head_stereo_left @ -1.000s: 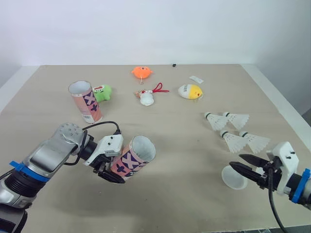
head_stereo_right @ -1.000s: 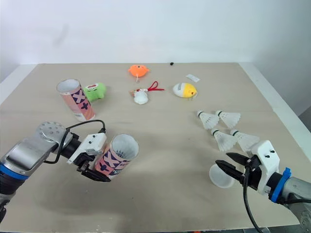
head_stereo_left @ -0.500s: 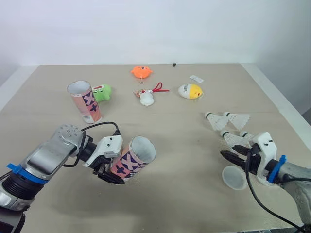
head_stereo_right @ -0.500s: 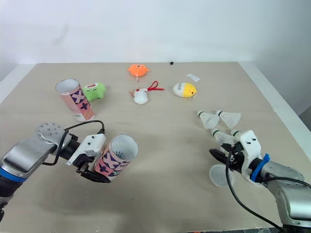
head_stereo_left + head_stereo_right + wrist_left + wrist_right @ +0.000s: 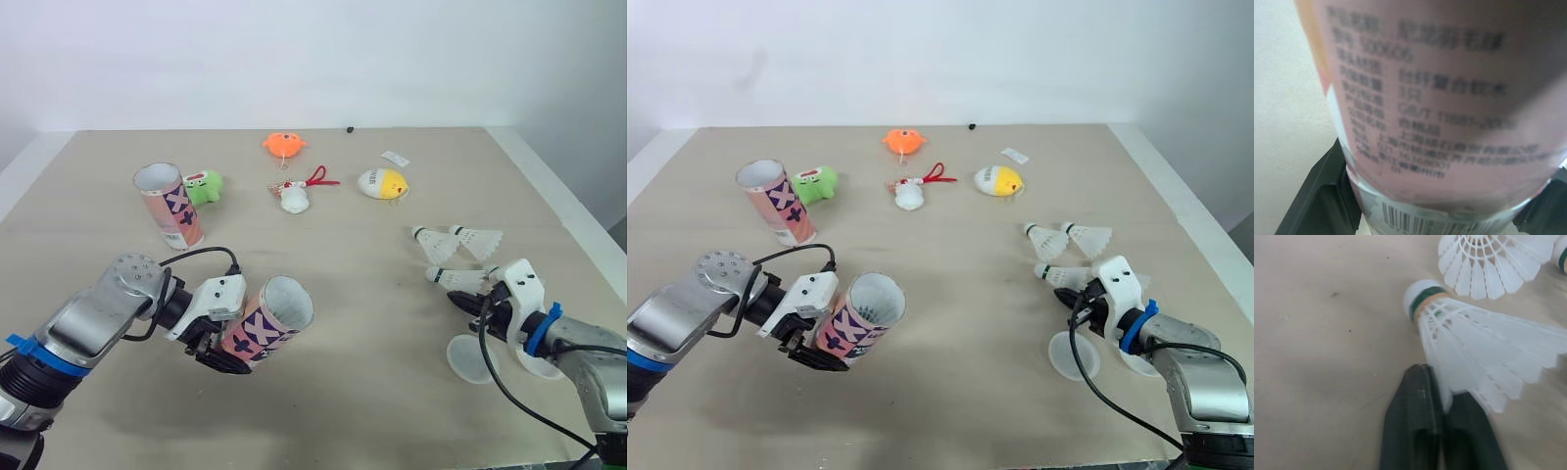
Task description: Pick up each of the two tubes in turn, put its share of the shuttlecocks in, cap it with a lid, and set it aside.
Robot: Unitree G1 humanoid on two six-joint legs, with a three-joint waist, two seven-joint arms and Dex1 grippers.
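White feathered shuttlecock (image 5: 1474, 347) may slip from the right gripper's (image 5: 1441, 389) thin skirt-edge pinch; the left gripper (image 5: 223, 345) clamps the pink patterned cardboard tube (image 5: 269, 318).

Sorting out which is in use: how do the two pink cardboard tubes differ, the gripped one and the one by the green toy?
The gripped pink patterned tube leans steeply, clamped in the left gripper; the other pink tube by the green toy stands upright, untouched, farther from the robot. Both are open-topped with purple marks.
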